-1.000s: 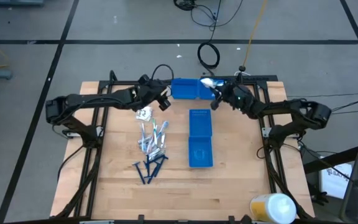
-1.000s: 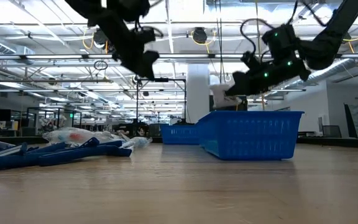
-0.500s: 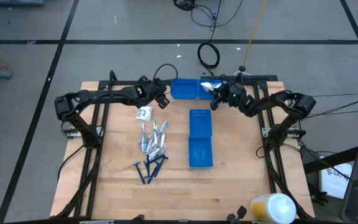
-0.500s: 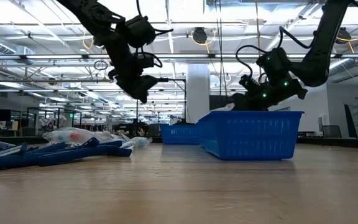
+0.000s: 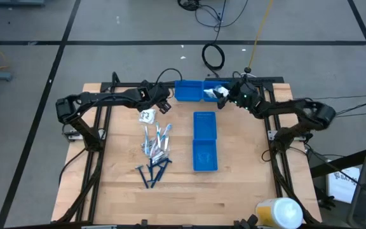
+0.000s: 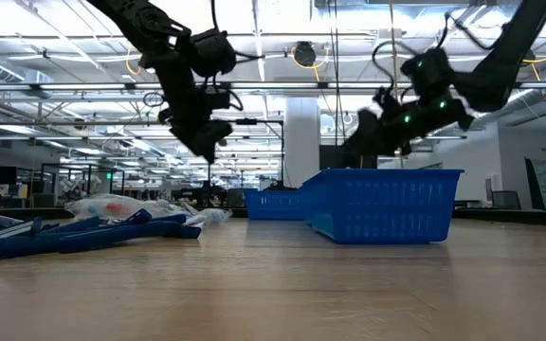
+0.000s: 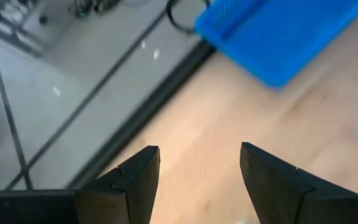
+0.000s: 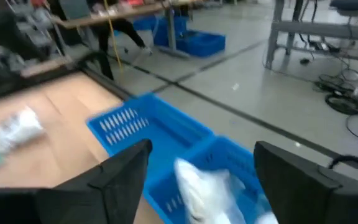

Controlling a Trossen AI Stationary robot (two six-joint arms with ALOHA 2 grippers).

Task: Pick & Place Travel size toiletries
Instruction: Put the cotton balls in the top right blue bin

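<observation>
High view: even, bright overhead light, soft short shadows under dark arms on pale wooden bench top (image 5: 246, 184), no harsh glare, everything reasonably sharp.

Low view: backlit hard, rows of ceiling strip lights (image 6: 282, 19) blown out white, arms reading as near silhouettes, bench surface up front soft and out of focus.

Left wrist view: heavy motion smear, blue rectangular plastic bin (image 7: 284, 34) and floor lines streaky.

Right wrist view: also blurry, white plastic packet (image 8: 207, 186) smeared, background room soft.
</observation>
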